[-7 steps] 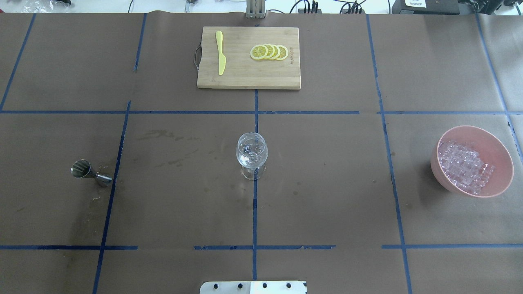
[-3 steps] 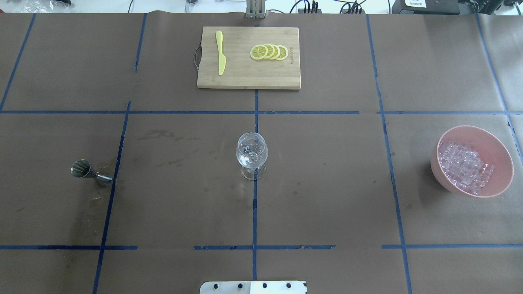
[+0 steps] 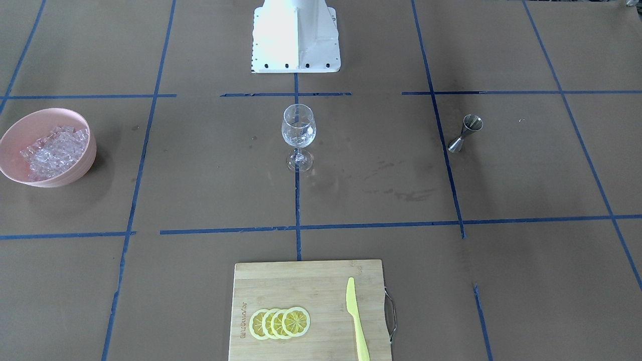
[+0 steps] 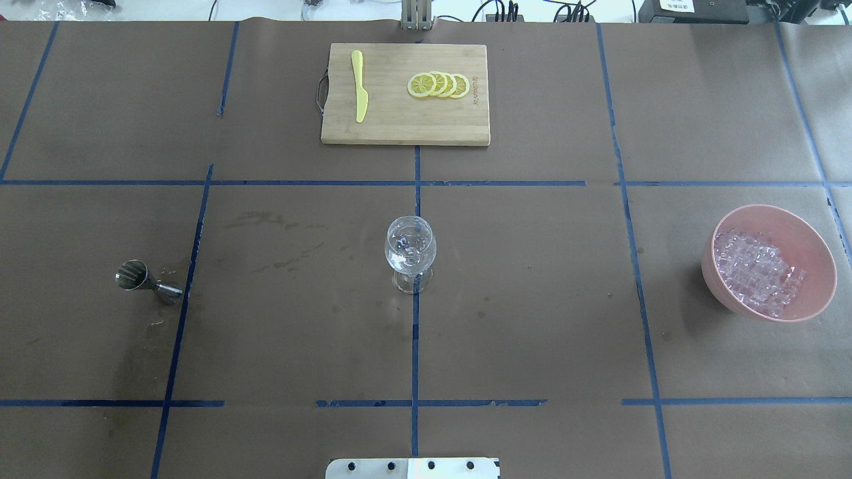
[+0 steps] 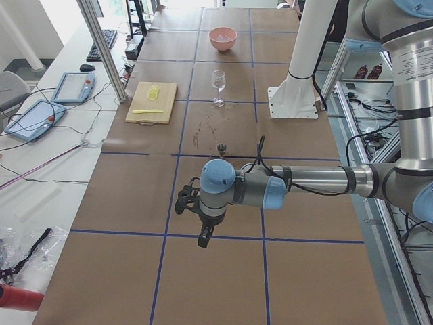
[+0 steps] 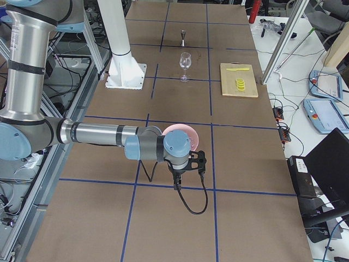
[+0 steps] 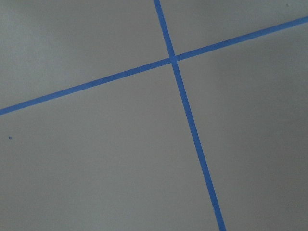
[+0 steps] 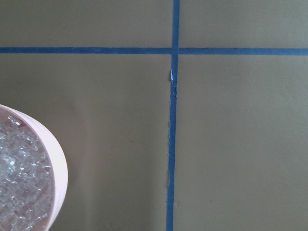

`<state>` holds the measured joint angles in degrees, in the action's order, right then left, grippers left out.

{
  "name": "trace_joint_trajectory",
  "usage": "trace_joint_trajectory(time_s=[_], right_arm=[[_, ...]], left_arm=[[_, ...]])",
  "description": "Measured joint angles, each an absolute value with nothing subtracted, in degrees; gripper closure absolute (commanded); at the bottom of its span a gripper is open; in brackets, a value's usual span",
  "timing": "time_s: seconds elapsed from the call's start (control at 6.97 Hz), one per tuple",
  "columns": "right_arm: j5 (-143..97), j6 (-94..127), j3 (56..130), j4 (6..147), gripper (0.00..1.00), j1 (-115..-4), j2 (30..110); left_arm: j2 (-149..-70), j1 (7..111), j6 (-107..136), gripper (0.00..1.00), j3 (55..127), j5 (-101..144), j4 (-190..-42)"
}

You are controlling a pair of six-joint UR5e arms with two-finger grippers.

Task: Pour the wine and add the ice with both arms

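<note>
A clear stemmed glass (image 4: 410,253) stands upright at the table's centre on a blue tape line, with glints inside that I cannot identify. The wine is out of view. The ice (image 4: 755,269) is heaped in a pink bowl (image 4: 817,293) at the right; the right wrist view catches the ice (image 8: 19,183) at its lower left. The left gripper (image 5: 204,237) hangs over bare table far from the glass, open and empty. The right gripper (image 6: 176,184) hovers just past the bowl, also open and empty.
A steel jigger (image 4: 143,279) stands left of the glass. At the far edge lies a wooden cutting board (image 4: 399,130) with lemon slices (image 4: 439,85) and a yellow knife (image 4: 359,86). The white pedestal (image 3: 296,35) sits at the robot's side.
</note>
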<state>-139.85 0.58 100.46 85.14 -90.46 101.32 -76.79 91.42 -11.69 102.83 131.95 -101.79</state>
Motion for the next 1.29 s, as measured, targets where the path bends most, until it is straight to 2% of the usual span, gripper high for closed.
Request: trace_joint_trajectory(time_s=[0.29,0.72,1.29], right_arm=[[-141.5,0.7,100.4,79.9,0.0,-90.4,100.2],[-142.0,0.6,101.1,74.4,0.0,-90.4,99.5],[-142.0,0.7,101.7,69.7,0.0,-90.4,99.6]], left_arm=[[-76.5,91.3,-11.8,0.0,101.0,132.1,-113.3],[-77.9,91.0,-9.7,0.0,95.5,132.3,-139.9],[-78.1,85.5,11.0,0.0,95.1,134.8,-164.4]])
